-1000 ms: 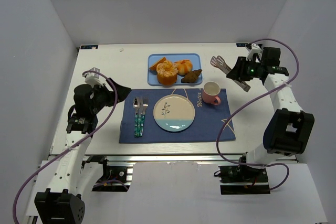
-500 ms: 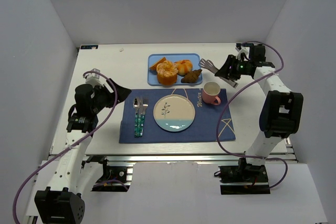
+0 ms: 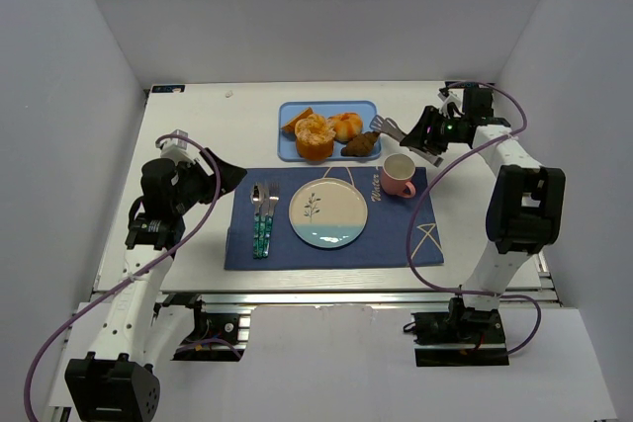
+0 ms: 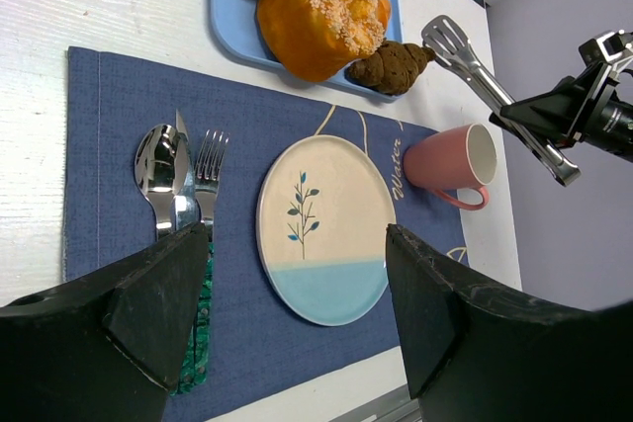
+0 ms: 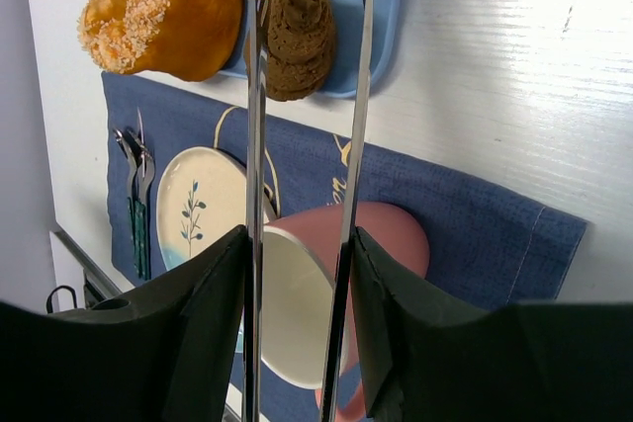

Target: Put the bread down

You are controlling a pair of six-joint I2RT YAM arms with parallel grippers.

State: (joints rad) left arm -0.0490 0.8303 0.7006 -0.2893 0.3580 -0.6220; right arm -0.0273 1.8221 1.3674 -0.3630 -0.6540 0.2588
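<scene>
The right gripper [image 3: 433,132] has brought silver metal tongs [image 3: 394,128] to the dark brown ridged bread [image 5: 301,39], not yet gripped. Its jaws clamp them; the left gripper's [image 3: 226,175] stand apart.

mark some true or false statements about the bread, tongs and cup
1. The small dark brown ridged bread lies on the blue rectangular tray. True.
2. The round cream leaf-print plate holds the bread. False: it is bare.
3. The right tool holds the metal tongs. True.
4. The pink cup stands on the tray. False: it stands on the dark blue placemat.
5. The left tool is shut. False: it is open and empty.
</scene>
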